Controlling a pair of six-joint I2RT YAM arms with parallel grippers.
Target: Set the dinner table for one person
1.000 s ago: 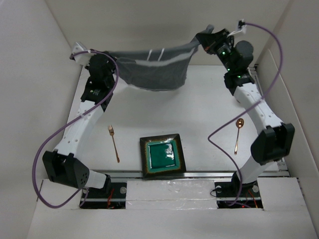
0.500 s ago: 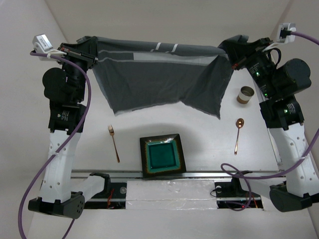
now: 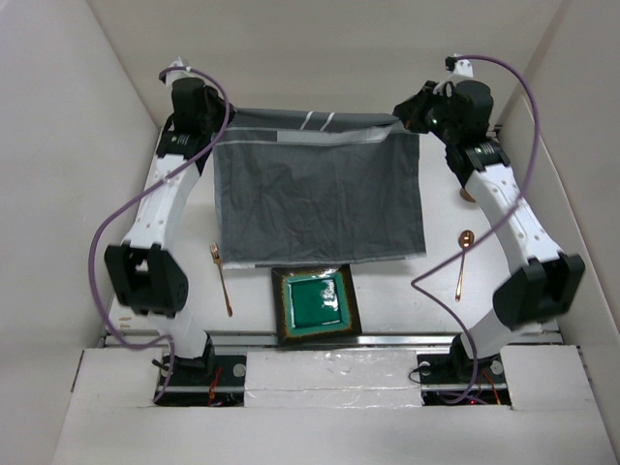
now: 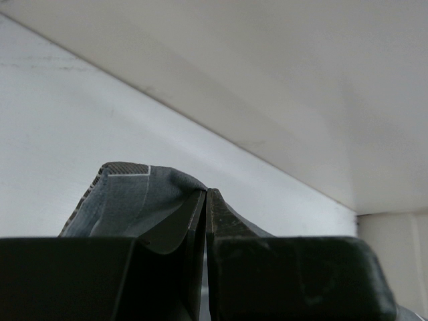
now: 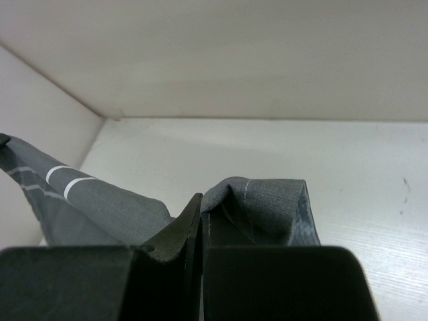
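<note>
Clamping grey cloth (image 3: 320,194), left tool (image 4: 206,192) and right tool (image 5: 200,199) span the pale-walled white dinner table (image 3: 387,291).

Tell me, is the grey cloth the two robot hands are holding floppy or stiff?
Probably floppy: the grey cloth bunches into folds where the left gripper and right gripper pinch its corners. It seems thin and light, spreading nearly flat between them. Pushed, it would likely wrinkle rather than slide, as those folds suggest.
</note>
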